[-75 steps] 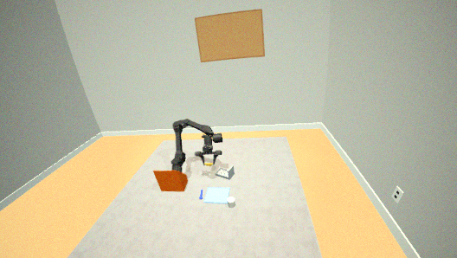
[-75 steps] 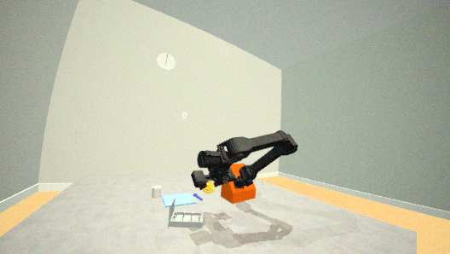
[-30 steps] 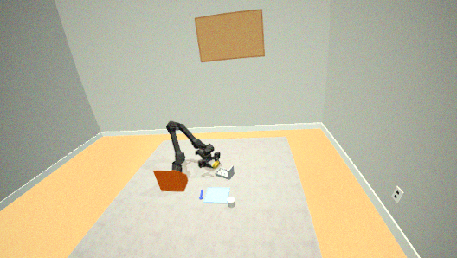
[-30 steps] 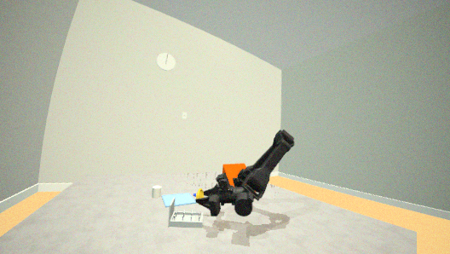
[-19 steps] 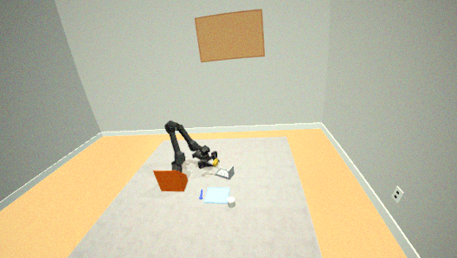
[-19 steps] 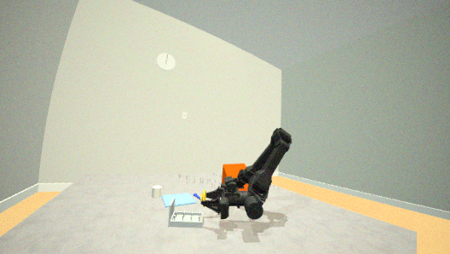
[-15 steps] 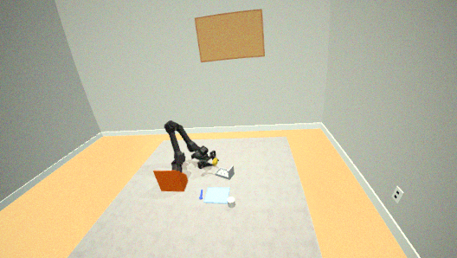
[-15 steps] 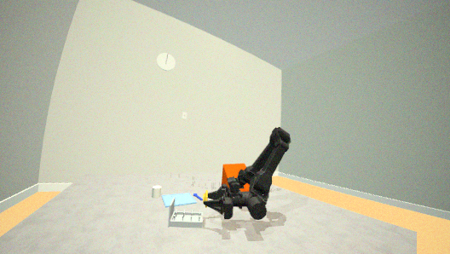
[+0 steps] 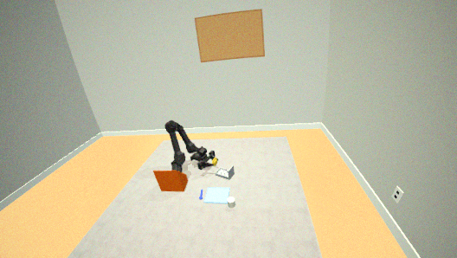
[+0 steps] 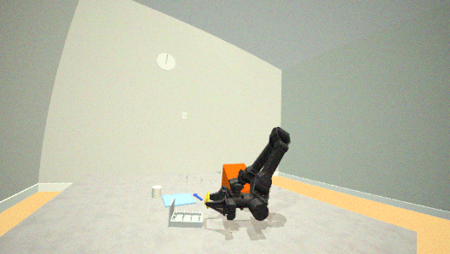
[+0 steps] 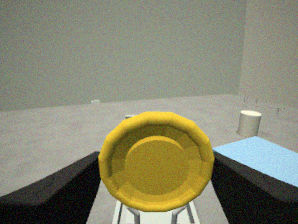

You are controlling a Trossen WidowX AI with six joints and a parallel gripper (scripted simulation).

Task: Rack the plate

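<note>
The yellow plate (image 9: 215,161) (image 10: 207,199) (image 11: 156,165) is held upright, its round face toward the wrist camera. My gripper (image 9: 214,160) (image 10: 208,199) (image 11: 156,159) is shut on the plate, with one finger at each side of its rim. The plate is in the air, just on the arm's side of the dish rack and above its height. The white and grey dish rack (image 9: 224,173) (image 10: 187,223) stands on the floor mat with its tall grey panel on the side away from the arm. In the wrist view the plate hides most of the rack.
A light blue mat (image 9: 217,195) (image 10: 179,199) (image 11: 265,156) lies beside the rack. A whitish cup (image 9: 231,202) (image 10: 157,192) (image 11: 249,124) stands at its edge. A blue spoon-like thing (image 9: 201,194) (image 10: 198,197) lies at its other side. An orange block (image 9: 171,181) (image 10: 233,171) stands near the arm's base.
</note>
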